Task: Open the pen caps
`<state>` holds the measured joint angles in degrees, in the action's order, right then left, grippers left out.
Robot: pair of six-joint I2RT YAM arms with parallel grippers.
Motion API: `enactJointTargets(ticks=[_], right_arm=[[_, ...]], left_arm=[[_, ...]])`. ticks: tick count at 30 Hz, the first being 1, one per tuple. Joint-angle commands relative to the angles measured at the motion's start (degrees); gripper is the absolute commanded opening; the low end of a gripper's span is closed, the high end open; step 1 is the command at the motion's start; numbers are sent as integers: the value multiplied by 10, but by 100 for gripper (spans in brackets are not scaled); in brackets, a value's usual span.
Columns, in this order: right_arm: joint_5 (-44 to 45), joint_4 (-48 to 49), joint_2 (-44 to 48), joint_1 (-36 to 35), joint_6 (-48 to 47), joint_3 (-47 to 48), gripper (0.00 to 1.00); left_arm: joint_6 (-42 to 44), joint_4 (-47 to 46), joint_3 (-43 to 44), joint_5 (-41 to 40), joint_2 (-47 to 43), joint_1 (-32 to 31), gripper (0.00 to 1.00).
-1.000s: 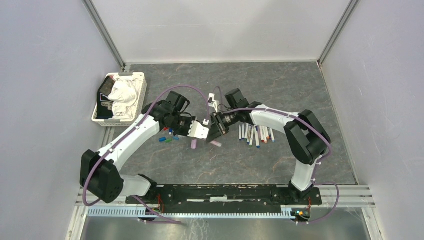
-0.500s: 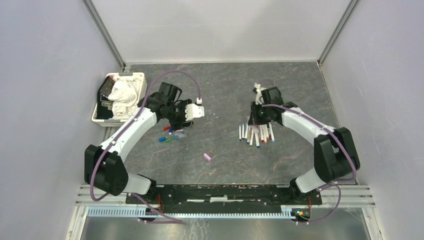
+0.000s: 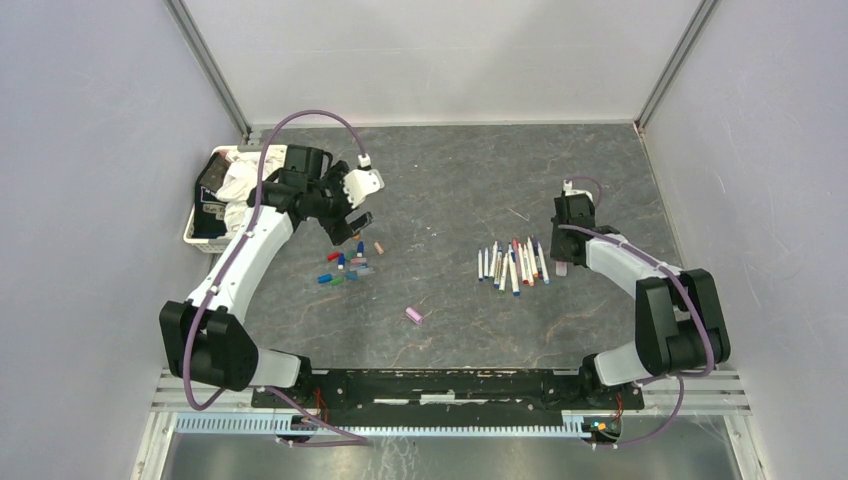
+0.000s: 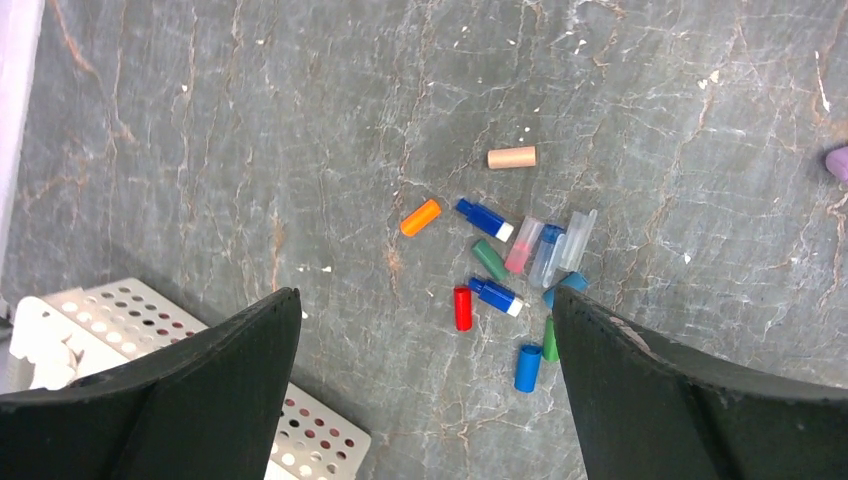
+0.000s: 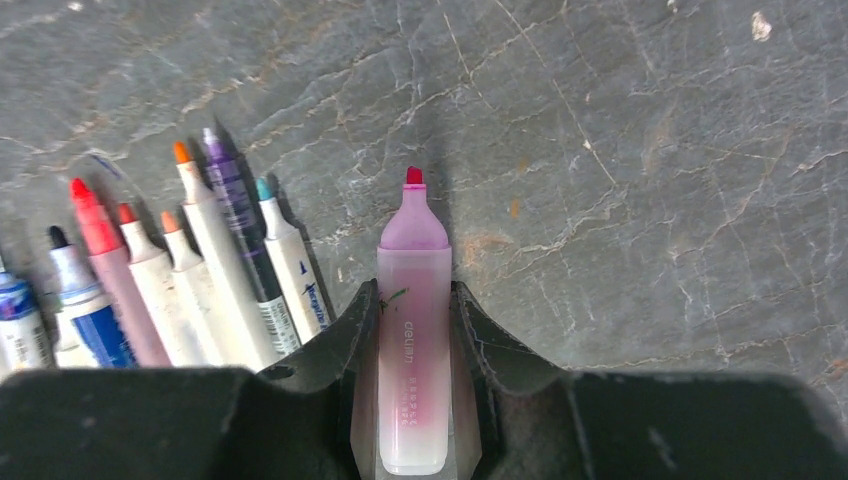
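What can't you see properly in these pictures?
- Right wrist view: back ends of the markers, behind the right tool holding the pink highlighter.
- Left wrist view: a green cap, half behind a finger of the left tool.
- Top view: what lies in the basket, under a white cloth.

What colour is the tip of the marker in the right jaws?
Red tip on a pale pink marker; clearest in the right wrist view.

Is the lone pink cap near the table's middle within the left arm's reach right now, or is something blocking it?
Probably yes. The left hand is open and empty above the cluster of caps, and the pink cap lies alone on bare table with nothing between.
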<state>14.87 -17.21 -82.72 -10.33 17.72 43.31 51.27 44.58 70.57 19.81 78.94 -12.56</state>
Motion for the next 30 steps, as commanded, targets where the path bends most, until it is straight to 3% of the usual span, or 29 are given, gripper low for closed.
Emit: enactJointTargets(ticks=[1, 6, 10, 17, 21, 24, 30], right_arm=[[31, 53, -27, 3, 4, -18, 20], [-34, 87, -44, 2, 2, -42, 32], [-77, 107, -37, 0, 1, -57, 37], [-106, 91, 5, -5, -14, -56, 59], [-84, 75, 52, -5, -26, -41, 74], [-34, 85, 102, -5, -30, -46, 91], [150, 99, 149, -3, -33, -66, 96]], left_arm=[[-72, -36, 8, -4, -15, 15, 100], [-123, -64, -8, -29, -18, 33, 100], [-133, -70, -13, -22, -24, 54, 100], [-154, -83, -19, -13, -27, 74, 100], [-172, -95, -17, -9, -29, 82, 100], [-194, -110, -16, -5, -33, 92, 100], [-245, -149, -17, -22, -29, 110, 100]])
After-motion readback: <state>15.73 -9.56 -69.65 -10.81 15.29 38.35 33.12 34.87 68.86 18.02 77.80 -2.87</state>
